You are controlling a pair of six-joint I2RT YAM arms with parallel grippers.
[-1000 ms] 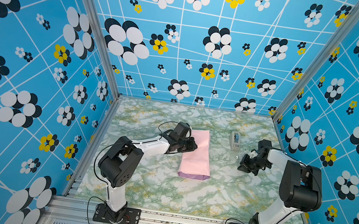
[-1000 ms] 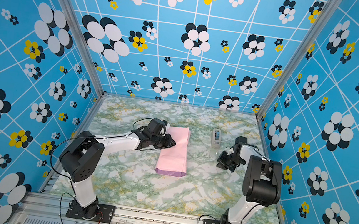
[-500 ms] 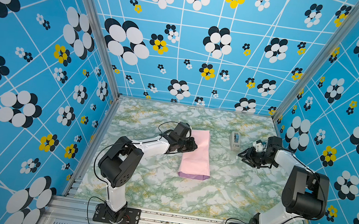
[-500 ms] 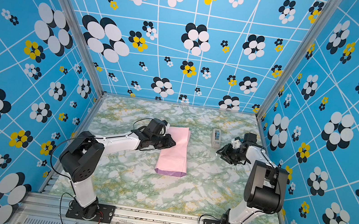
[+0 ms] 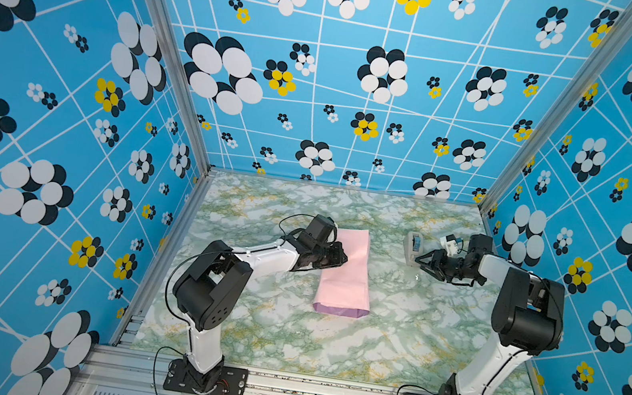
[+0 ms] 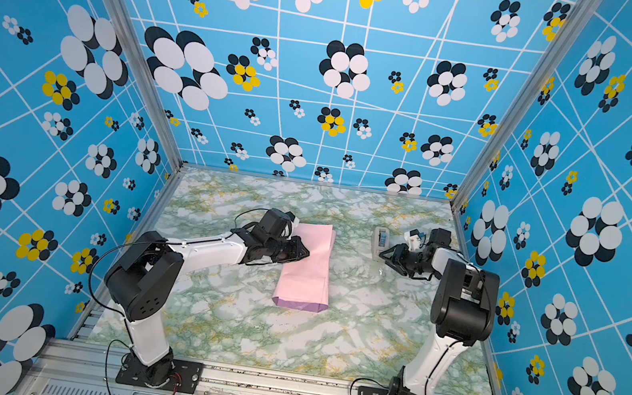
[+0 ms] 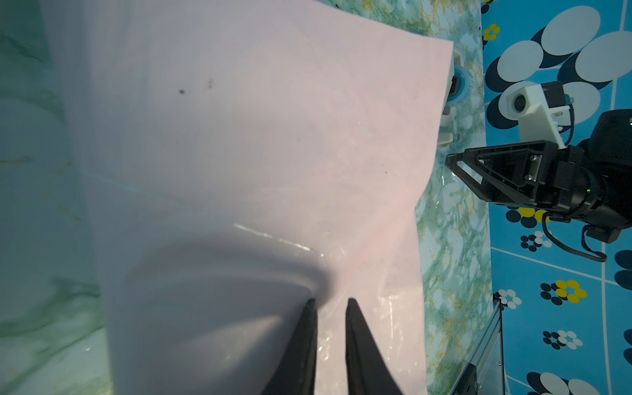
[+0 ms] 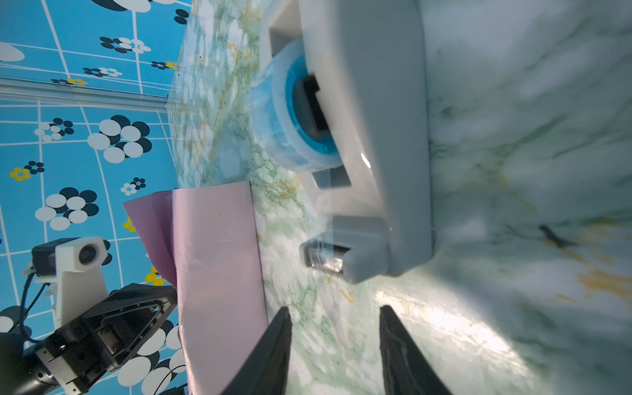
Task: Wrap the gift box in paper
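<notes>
The paper [image 5: 345, 278] [image 6: 306, 272] lies in the middle of the table as a long wrapped bundle. Its pale pink face is up, and a lilac flap shows at the near end. The gift box is hidden under it. My left gripper [image 5: 341, 257] [image 6: 304, 252] rests its tips on the bundle's left side. In the left wrist view its jaws [image 7: 330, 301] stand a narrow gap apart on the paper [image 7: 256, 136], holding nothing. My right gripper [image 5: 420, 261] [image 8: 335, 307] is open and empty, low over the table, just short of the tape dispenser's cutter.
A white-grey tape dispenser [image 5: 412, 246] [image 8: 369, 136] with a blue-cored roll stands at the back right, to the right of the paper [image 8: 215, 246]. The marble-patterned table [image 5: 287, 329] is walled in by blue flowered panels on three sides, with an aluminium rail at the front.
My right gripper has opened and swung from nearer the front toward the back, up to the tape dispenser. The left arm and the paper have stayed put.
</notes>
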